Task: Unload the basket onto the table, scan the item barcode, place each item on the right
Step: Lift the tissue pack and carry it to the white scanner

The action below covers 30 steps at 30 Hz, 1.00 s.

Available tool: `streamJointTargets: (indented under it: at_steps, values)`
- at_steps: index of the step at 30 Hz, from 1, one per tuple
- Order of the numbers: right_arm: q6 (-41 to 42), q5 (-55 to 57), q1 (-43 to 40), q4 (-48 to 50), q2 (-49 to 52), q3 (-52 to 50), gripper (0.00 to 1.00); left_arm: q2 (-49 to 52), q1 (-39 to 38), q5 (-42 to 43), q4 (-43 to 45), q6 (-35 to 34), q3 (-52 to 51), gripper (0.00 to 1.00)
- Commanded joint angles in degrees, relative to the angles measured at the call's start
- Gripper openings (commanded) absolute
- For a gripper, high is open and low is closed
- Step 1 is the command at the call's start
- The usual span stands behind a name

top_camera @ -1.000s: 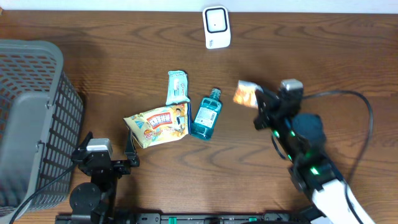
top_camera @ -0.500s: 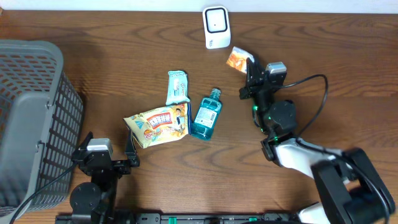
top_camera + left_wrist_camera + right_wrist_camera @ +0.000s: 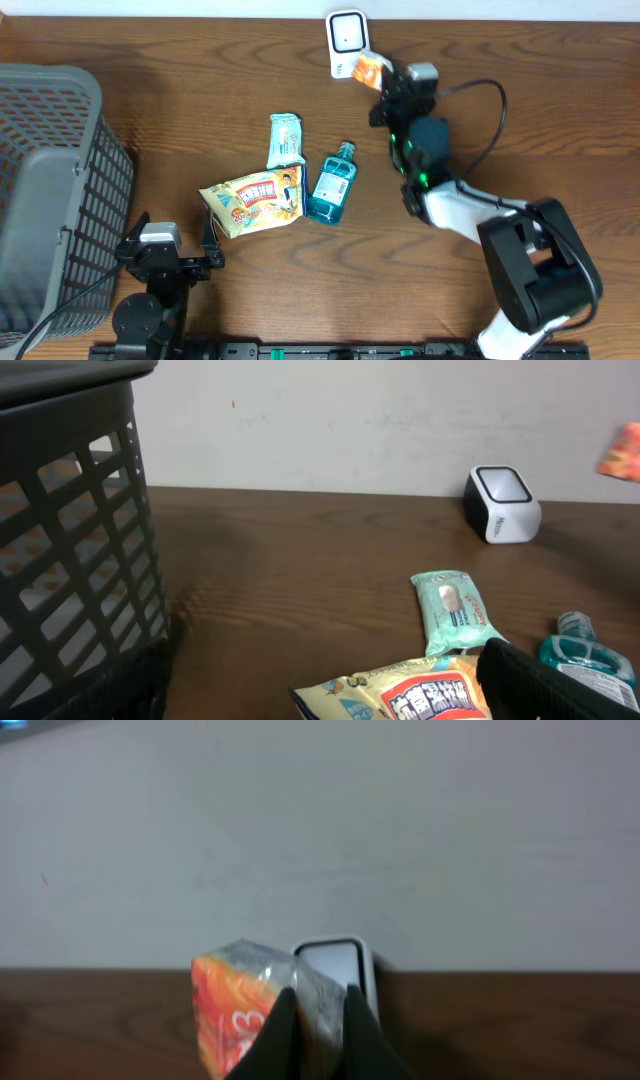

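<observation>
orange packet [image 3: 366,70] in clenched right gripper [image 3: 318,1012] by scanner [image 3: 347,40]; left gripper [image 3: 212,250] released; basket [image 3: 55,85] contents unclear

Scanner [image 3: 348,40] just ahead of right end effector [image 3: 380,80], packet [image 3: 366,70] between them; bottle [image 3: 331,182], wipes [image 3: 285,140], snack bag [image 3: 255,198] behind-left on surface [image 3: 580,100].

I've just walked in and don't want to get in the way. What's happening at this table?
The right gripper is shut on a small orange packet and holds it up right beside the white scanner at the far edge of the table. The left gripper sits open near the front edge, holding nothing. A pale green packet, a blue bottle and a yellow snack bag lie mid-table, not in either gripper. A grey basket stands to the left.
</observation>
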Motion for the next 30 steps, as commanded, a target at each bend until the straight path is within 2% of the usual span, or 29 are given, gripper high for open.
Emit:
streamJointTargets:
  at_steps: [1, 12, 20, 30]
  values:
    - [-1.4, -1.4, 0.3, -3.3, 3.3, 7.0, 0.01, -0.3, 0.2, 0.8, 0.1, -0.3, -0.1, 0.98]
    - [-6.4, -1.3, -0.6, -4.9, 18.5, 26.4, 0.01, -0.3, 0.2, 0.8, 0.1, -0.3, -0.1, 0.98]
    - [-7.7, -0.5, -1.2, -5.5, 25.6, 34.4, 0.01, -0.3, 0.2, 0.8, 0.1, -0.3, -0.1, 0.98]
    - [-7.7, -0.5, -1.6, -14.9, 31.3, 44.3, 0.01, -0.3, 0.2, 0.8, 0.1, -0.3, -0.1, 0.98]
